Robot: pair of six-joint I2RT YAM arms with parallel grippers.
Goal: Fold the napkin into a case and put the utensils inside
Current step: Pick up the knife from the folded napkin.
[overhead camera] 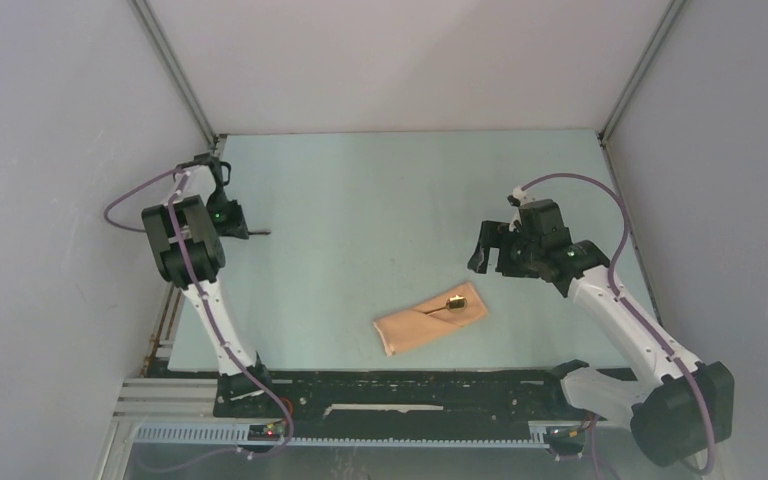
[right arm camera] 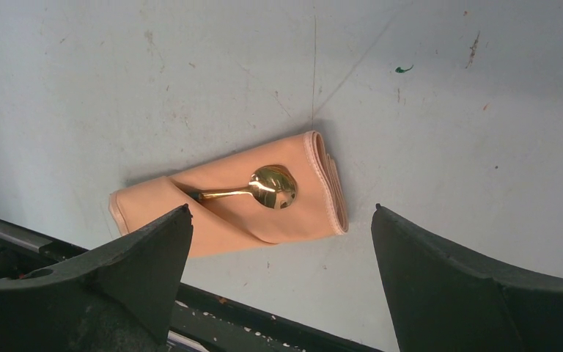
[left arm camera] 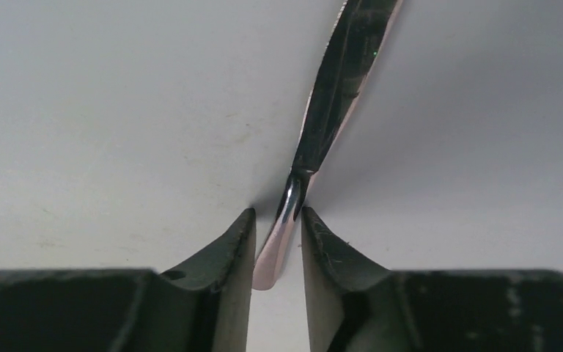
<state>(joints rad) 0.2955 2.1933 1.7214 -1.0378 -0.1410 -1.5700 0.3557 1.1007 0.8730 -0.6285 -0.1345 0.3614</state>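
Note:
The napkin lies folded as a peach case (overhead camera: 432, 317) near the table's front middle, also in the right wrist view as the case (right arm camera: 227, 227). A gold spoon (overhead camera: 453, 300) rests in it, bowl out, handle tucked under a fold; the spoon (right arm camera: 271, 187) shows clearly there. My left gripper (overhead camera: 235, 225) is at the far left of the table. Its jaws (left arm camera: 275, 214) are drawn in against the handle of a slim silvery knife (left arm camera: 337, 88), whose tip (overhead camera: 257, 233) pokes out to the right. My right gripper (overhead camera: 488, 255) hovers above and right of the case, open (right arm camera: 282, 208) and holding nothing.
White walls with metal corner posts (overhead camera: 175, 70) close in the pale table on three sides. A black rail (overhead camera: 410, 385) runs along the near edge, just below the case.

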